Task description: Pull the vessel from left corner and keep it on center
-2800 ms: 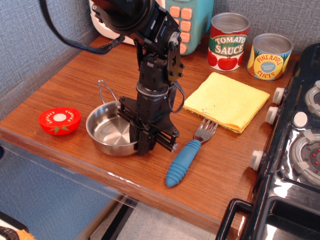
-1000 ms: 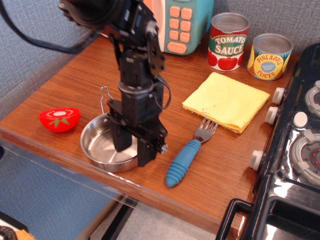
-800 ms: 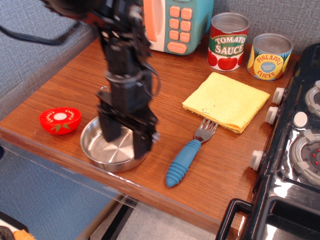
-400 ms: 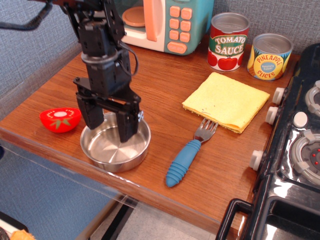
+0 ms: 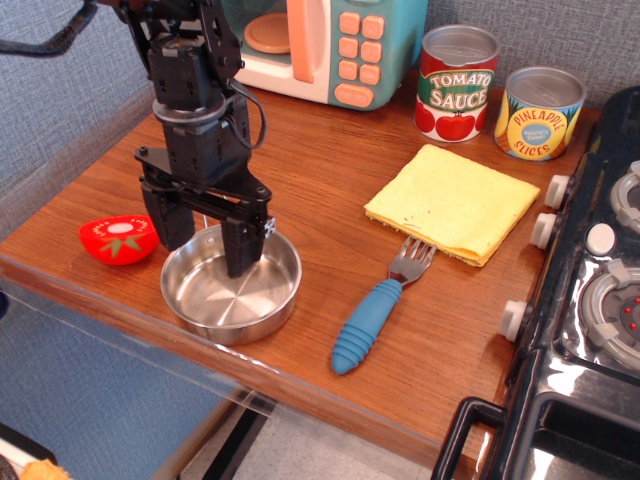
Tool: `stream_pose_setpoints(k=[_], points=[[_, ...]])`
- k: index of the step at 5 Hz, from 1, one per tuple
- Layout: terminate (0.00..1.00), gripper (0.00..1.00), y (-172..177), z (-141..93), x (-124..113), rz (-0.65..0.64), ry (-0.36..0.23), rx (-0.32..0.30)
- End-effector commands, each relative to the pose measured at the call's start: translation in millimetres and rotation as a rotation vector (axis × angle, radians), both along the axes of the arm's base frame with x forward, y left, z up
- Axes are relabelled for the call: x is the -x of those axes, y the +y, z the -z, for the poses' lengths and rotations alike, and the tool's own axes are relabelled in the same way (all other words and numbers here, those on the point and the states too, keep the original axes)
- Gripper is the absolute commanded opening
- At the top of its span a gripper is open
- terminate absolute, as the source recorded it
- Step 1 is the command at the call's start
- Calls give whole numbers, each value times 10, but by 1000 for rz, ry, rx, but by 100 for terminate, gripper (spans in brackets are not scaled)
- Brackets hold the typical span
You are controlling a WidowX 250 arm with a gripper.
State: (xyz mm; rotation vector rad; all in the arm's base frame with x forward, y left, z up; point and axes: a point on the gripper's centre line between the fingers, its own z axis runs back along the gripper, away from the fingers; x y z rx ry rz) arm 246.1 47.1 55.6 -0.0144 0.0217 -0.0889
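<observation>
The vessel [image 5: 230, 296] is a small shiny steel pan. It sits on the wooden table [image 5: 340, 180] near the front left edge. Its wire handle is hidden behind the gripper. My gripper [image 5: 208, 242] hangs just above the pan's back rim. Its two fingers are spread apart and hold nothing. One finger [image 5: 241, 248] is over the pan's inside, the other [image 5: 175, 228] is at its left rim.
A red tomato half [image 5: 118, 239] lies left of the pan. A blue-handled fork [image 5: 375, 313] lies to its right, a yellow cloth [image 5: 450, 202] beyond. Two tin cans [image 5: 457, 83] and a toy microwave [image 5: 320, 45] stand at the back. A stove [image 5: 590, 300] is at the right.
My gripper let go of the pan's right rim, opened, rose and moved left and back. The pan slid slightly toward the front edge earlier and now rests still.
</observation>
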Motion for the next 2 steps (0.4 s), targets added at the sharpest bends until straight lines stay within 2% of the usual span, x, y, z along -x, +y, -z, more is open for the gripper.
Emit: stream_pose_setpoints(k=[1,2], points=[[0,100,40,-62,50,-18,-36,-32],[100,100,40,-62,50,-18,-36,-32]])
